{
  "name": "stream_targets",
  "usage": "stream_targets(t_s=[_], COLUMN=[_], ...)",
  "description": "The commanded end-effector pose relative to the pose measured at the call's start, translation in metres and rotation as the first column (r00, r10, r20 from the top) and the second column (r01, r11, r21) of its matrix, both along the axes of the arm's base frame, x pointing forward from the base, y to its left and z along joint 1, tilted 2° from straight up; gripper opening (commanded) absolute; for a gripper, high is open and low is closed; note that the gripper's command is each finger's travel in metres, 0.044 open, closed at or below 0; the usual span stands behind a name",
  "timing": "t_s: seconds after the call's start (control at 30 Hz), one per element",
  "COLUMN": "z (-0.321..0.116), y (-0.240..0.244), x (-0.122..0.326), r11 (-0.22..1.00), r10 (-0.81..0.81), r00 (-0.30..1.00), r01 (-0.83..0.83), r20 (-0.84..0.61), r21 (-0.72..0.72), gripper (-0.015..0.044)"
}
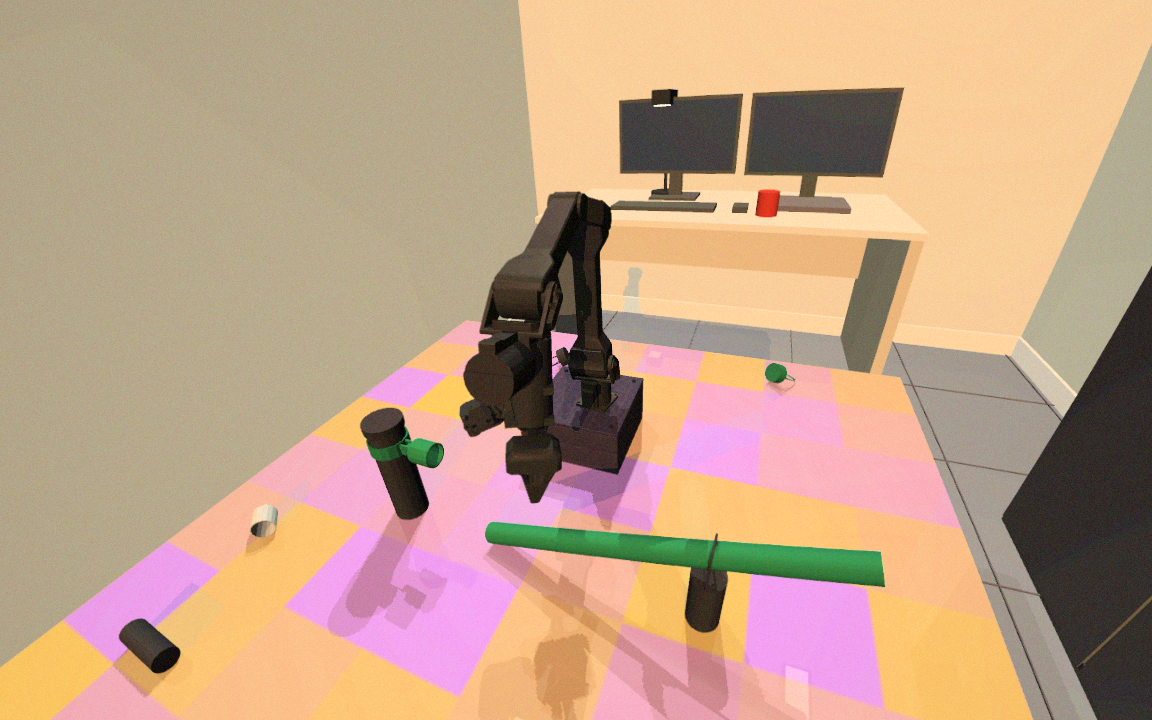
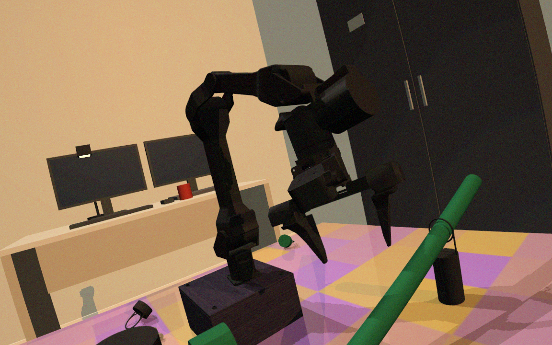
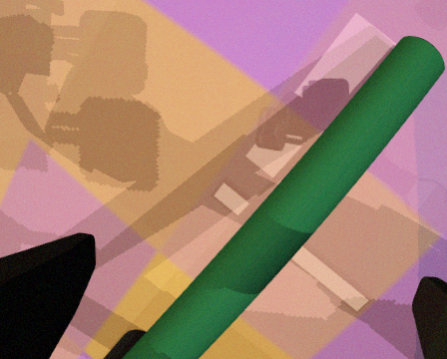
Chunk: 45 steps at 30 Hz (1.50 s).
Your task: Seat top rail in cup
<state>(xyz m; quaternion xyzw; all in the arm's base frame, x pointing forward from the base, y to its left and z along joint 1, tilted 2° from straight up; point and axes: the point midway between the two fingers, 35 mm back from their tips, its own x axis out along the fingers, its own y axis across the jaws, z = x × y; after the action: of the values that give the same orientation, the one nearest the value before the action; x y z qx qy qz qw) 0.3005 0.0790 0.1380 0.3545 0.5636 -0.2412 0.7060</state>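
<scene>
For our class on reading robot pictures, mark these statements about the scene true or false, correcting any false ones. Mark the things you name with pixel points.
1. The long green rail (image 1: 598, 544) (image 2: 415, 274) (image 3: 303, 199) passes through a thin black wire loop (image 1: 712, 548) (image 2: 430, 223). True.
2. The rail sits inside the green end cup (image 1: 426, 453) (image 2: 213, 335). False: it lies apart from it.
3. The black gripper (image 1: 534, 499) (image 2: 357, 254) is open. True.
4. The red mug (image 1: 767, 203) (image 2: 185, 191) stands on the tiled floor. False: it stands on the desk (image 1: 898, 219) (image 2: 25, 244).
</scene>
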Motion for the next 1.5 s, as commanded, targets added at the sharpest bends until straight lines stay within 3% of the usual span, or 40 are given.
stream_targets(t_s=[0.0,0.53,0.73,1.47], z=[-0.045,-0.045,-0.08,-0.107], y=[0.022,0.022,0.022,0.023], x=[0.003,0.003,0.005,0.007], r11=[0.849,0.849,0.849,0.849], r10=[-0.521,-0.521,-0.521,-0.521], r00=[0.829,0.829,0.829,0.829], r01=[0.528,0.528,0.528,0.527], r20=[-0.202,-0.202,-0.202,-0.202], r21=[-0.023,-0.023,-0.023,-0.023], gripper=[0.044,0.044,0.044,0.044])
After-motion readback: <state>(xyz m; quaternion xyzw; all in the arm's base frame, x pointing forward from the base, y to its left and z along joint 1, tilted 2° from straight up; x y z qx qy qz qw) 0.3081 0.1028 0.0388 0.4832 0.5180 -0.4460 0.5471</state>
